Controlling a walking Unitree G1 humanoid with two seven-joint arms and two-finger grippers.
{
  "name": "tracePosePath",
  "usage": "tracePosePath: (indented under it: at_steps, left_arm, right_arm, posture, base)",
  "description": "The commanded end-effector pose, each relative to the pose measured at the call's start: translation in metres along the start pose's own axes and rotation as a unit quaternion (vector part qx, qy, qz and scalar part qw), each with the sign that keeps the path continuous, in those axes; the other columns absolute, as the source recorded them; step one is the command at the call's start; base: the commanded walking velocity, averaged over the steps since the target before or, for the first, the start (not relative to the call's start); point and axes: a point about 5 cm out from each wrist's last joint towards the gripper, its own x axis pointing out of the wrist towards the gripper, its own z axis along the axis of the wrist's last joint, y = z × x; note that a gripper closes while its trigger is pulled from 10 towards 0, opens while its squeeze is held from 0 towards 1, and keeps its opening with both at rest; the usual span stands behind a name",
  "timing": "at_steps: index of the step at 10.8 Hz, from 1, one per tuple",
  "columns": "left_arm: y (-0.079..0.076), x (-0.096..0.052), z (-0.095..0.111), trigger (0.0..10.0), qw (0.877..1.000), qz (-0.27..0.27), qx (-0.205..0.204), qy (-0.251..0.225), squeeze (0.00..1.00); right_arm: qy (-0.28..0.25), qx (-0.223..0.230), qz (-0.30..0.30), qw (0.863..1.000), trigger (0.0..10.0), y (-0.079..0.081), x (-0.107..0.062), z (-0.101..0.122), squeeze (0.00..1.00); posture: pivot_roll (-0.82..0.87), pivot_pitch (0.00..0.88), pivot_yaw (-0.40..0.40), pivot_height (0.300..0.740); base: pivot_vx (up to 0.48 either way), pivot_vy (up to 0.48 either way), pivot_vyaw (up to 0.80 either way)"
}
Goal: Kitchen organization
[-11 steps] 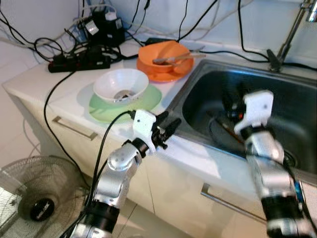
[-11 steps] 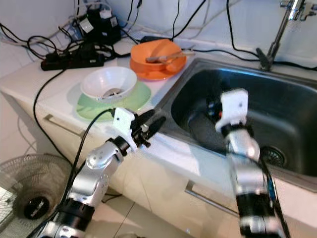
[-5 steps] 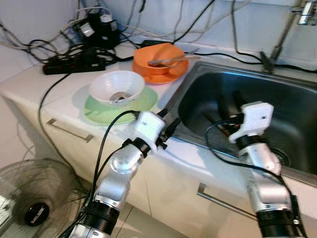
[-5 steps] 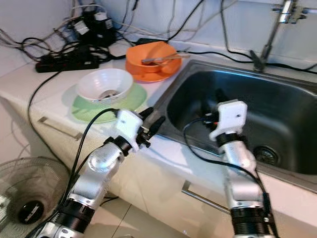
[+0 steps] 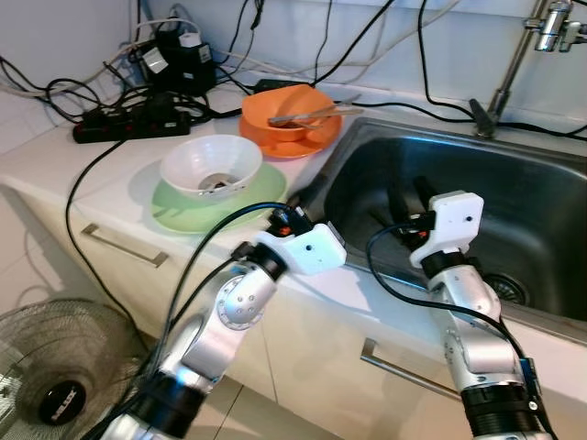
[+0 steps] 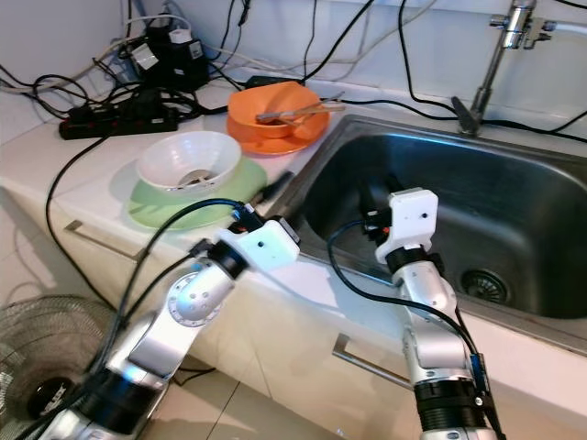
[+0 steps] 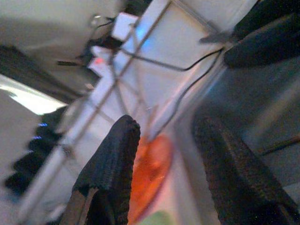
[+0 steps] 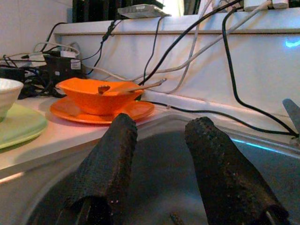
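Since a second earlier, both arms had shifted: the left gripper [image 5: 292, 203] had swung from pointing out past the counter edge to lying along the front rim of the sink [image 5: 541, 211], its white wrist block now turned toward the camera, while the right gripper [image 5: 410, 197] had moved only slightly. The left gripper's jaws stood apart with nothing between them, as the left wrist view showed, its fingers [image 7: 108, 159] framing a blurred orange shape. The right gripper hung above the sink with its jaws also spread and empty, its fingers [image 8: 111, 164] aimed across the basin toward the counter. On the white counter [image 5: 55, 156] left of the sink, an orange bowl [image 5: 292, 108] sat on an orange plate [image 5: 275, 142] with a spoon [image 5: 316, 112] resting across it. Nearer the front edge, a white bowl [image 5: 211, 165] with something small and dark inside rested on a green plate [image 5: 183, 197]. A black power strip [image 5: 128, 124] and a tangle of cables lay behind them. A faucet [image 5: 518, 55] rose at the back of the sink, and a fan [image 5: 64, 376] stood on the floor below the counter.
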Motion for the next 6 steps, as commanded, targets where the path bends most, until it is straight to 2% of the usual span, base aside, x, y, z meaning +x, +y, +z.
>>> tracePosePath:
  at_steps: [1, 3, 4, 6]
  left_arm:
    - [0.005, -0.002, -0.002, 10.0, 1.000, 0.016, 0.019, 0.010, 0.00]
    - [0.014, -0.015, -0.011, 10.0, 0.996, 0.046, 0.056, 0.055, 0.00]
    - [0.027, -0.025, -0.019, 10.0, 0.992, 0.072, 0.069, 0.081, 0.00]
    - [0.027, -0.036, -0.015, 10.0, 0.988, 0.086, 0.090, 0.089, 0.00]
  right_arm:
    - [0.035, 0.014, -0.004, 0.999, 10.0, 0.003, -0.005, -0.016, 0.00]
    - [0.040, 0.019, -0.001, 0.999, 10.0, 0.006, -0.005, -0.018, 0.00]
    - [0.044, 0.021, 0.004, 0.999, 10.0, 0.008, -0.004, -0.021, 0.00]
    - [0.045, 0.022, 0.008, 0.999, 10.0, 0.010, -0.002, -0.021, 0.00]
  posture:
    - [0.07, 0.000, 0.093, 0.740]
    - [0.09, 0.000, 0.080, 0.740]
    - [0.09, 0.000, 0.078, 0.740]
    - [0.09, 0.000, 0.076, 0.740]
  base:
    - [0.000, 0.000, 0.00]
    - [0.000, 0.000, 0.00]
    - [0.000, 0.000, 0.00]
    - [0.000, 0.000, 0.00]
